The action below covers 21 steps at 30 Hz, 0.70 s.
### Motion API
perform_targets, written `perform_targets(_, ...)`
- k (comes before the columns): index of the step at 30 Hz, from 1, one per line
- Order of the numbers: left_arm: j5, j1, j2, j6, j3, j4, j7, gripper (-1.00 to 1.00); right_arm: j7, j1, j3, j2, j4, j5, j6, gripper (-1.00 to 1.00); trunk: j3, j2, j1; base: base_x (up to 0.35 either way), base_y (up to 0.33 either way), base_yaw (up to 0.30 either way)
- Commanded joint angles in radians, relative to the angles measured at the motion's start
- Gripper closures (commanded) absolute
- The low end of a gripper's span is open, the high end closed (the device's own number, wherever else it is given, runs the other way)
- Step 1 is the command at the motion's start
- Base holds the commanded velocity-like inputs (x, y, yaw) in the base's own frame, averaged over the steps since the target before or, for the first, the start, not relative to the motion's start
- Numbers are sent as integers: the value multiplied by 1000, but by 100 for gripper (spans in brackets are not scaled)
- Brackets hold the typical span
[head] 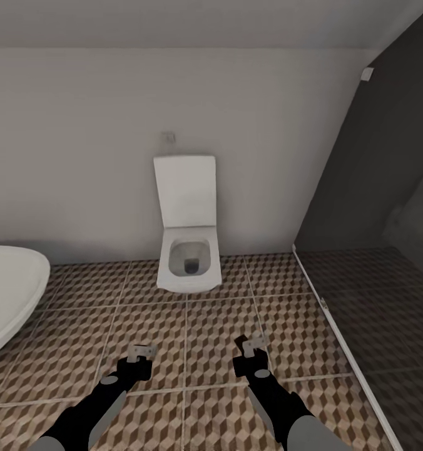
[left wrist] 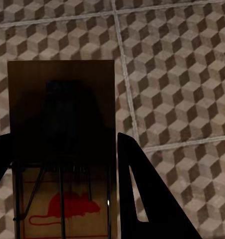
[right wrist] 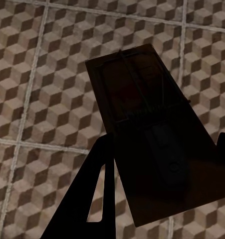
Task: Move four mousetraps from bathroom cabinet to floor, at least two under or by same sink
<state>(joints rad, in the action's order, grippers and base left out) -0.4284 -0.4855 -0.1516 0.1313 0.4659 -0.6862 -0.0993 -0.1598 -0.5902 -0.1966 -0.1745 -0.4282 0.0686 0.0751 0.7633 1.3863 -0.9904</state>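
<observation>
Above the patterned bathroom floor [head: 193,326], facing a white toilet [head: 188,250], each end effector, left [head: 141,354] and right [head: 252,347], is clamped on a mousetrap [left wrist: 62,144] [right wrist: 147,134]; light, stiff boards, probably best pinched by the edges, clear of the sprung wire.

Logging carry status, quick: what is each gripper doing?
Left gripper: shut on a mousetrap.
Right gripper: shut on another mousetrap.

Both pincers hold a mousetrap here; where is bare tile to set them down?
Open tile lies ahead of the left pincer and right pincer, between the bathtub, the toilet and the dark shower area's threshold. The bathroom floor narrows beside the bathtub rim.
</observation>
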Motion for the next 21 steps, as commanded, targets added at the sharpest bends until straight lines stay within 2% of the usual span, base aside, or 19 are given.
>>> perform_targets(1,-7,-1,-2,4,8,-1,-11,100,-9,0,-4,0,-1,7,8,100,6,8,-4,0,0,0)
perform_targets(21,-7,-1,-2,4,8,0,-13,100,-9,0,-4,0,-1,7,8,100,101,148,-81,0,0,0)
